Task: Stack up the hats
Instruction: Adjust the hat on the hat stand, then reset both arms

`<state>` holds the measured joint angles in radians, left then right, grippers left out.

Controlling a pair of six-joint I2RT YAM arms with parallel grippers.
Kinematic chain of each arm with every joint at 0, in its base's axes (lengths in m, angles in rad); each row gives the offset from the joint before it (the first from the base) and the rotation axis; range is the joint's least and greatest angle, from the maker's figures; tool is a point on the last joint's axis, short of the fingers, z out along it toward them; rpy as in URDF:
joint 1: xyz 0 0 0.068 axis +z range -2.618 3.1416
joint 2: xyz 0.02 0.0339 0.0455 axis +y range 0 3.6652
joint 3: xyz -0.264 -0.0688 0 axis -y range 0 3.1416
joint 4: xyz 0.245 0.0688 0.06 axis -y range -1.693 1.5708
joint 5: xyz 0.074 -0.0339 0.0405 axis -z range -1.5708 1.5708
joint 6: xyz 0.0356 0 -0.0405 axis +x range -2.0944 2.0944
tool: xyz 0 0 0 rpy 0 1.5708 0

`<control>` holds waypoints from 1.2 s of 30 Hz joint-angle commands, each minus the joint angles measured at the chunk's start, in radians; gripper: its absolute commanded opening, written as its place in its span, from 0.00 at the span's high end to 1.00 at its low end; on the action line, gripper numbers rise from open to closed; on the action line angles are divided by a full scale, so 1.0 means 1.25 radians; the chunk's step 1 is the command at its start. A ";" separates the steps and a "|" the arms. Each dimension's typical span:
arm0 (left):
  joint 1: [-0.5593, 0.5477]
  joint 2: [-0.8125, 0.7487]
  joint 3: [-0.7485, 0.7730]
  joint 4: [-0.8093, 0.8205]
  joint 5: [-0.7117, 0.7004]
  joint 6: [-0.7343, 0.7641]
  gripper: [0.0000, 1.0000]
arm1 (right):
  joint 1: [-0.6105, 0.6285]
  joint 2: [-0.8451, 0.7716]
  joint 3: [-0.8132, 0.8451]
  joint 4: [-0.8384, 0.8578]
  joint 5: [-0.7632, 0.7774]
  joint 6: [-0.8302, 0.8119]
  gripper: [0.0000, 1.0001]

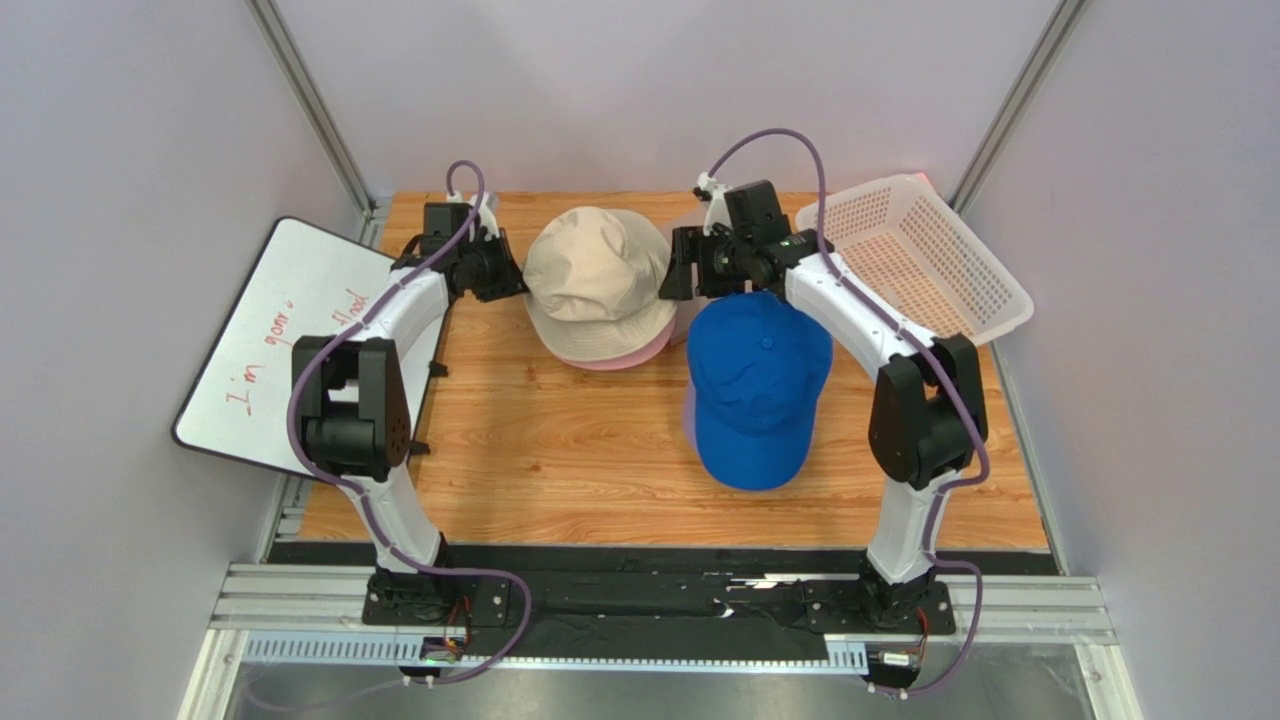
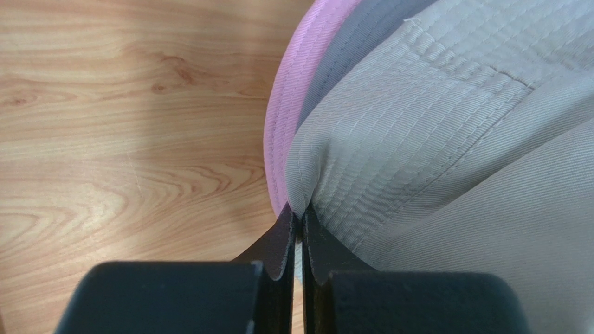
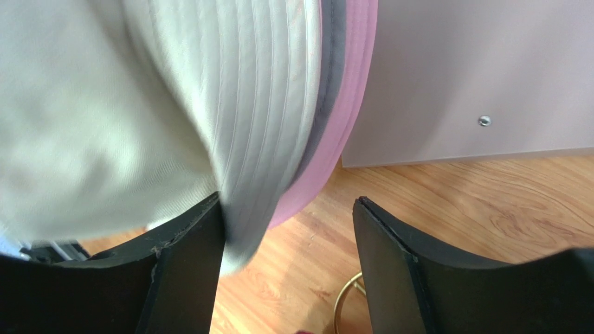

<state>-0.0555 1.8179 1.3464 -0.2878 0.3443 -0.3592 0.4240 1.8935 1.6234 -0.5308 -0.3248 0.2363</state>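
Note:
A beige bucket hat (image 1: 598,278) sits at the back middle of the table on top of a pink hat, whose rim (image 1: 624,362) shows underneath. A blue baseball cap (image 1: 756,387) lies to the right of the pile. My left gripper (image 1: 511,279) is shut on the beige hat's left brim (image 2: 328,188), just above the grey brim (image 2: 362,42) and the pink brim (image 2: 286,118). My right gripper (image 3: 287,202) stands open at the pile's right side. The beige brim (image 3: 244,209) hangs loose against its left finger, with the grey brim (image 3: 324,118) and pink brim (image 3: 348,104) beyond.
A white mesh basket (image 1: 917,255) stands at the back right. A whiteboard (image 1: 278,338) leans off the table's left edge. Part of a gold wire ring (image 3: 343,299) shows on the wood below my right gripper. Grey walls close in the back and sides.

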 commanded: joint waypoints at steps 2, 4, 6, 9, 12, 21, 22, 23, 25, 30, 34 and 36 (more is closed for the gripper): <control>0.017 -0.020 -0.017 -0.031 -0.001 0.027 1.00 | -0.024 -0.102 -0.019 -0.016 -0.041 -0.018 0.32; 0.017 -0.025 -0.016 -0.032 -0.002 0.028 1.00 | -0.032 -0.112 -0.043 0.038 -0.082 0.003 0.32; 0.017 -0.026 -0.017 -0.034 -0.003 0.031 1.00 | -0.041 -0.116 -0.078 0.083 -0.136 0.048 0.34; 0.017 -0.025 -0.016 -0.034 -0.003 0.031 1.00 | -0.042 -0.088 -0.064 0.102 -0.130 0.049 0.44; 0.017 -0.023 -0.013 -0.035 -0.001 0.032 1.00 | -0.042 -0.059 -0.029 0.087 -0.116 0.043 0.49; 0.017 -0.033 -0.012 -0.036 -0.002 0.033 1.00 | -0.041 -0.046 -0.019 0.126 -0.141 0.067 0.55; 0.017 -0.034 -0.012 -0.036 -0.003 0.033 1.00 | -0.041 -0.047 -0.018 0.133 -0.141 0.070 0.55; 0.017 -0.036 -0.012 -0.036 -0.003 0.033 1.00 | -0.041 -0.045 -0.015 0.135 -0.141 0.072 0.55; 0.017 -0.036 -0.012 -0.036 -0.002 0.032 1.00 | -0.041 -0.036 0.001 0.134 -0.141 0.074 0.56; 0.017 -0.034 -0.012 -0.036 -0.003 0.033 1.00 | -0.034 0.028 0.040 0.112 -0.138 0.072 0.60; 0.017 -0.030 -0.011 -0.037 -0.003 0.036 1.00 | -0.024 0.079 0.083 0.093 -0.123 0.066 0.67; 0.017 -0.030 -0.011 -0.036 -0.003 0.036 1.00 | -0.023 0.110 0.107 0.081 -0.113 0.066 0.72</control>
<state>-0.0444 1.8099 1.3338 -0.3058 0.3649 -0.3500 0.3832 1.9697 1.6855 -0.4145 -0.4816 0.3180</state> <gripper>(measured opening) 0.007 0.327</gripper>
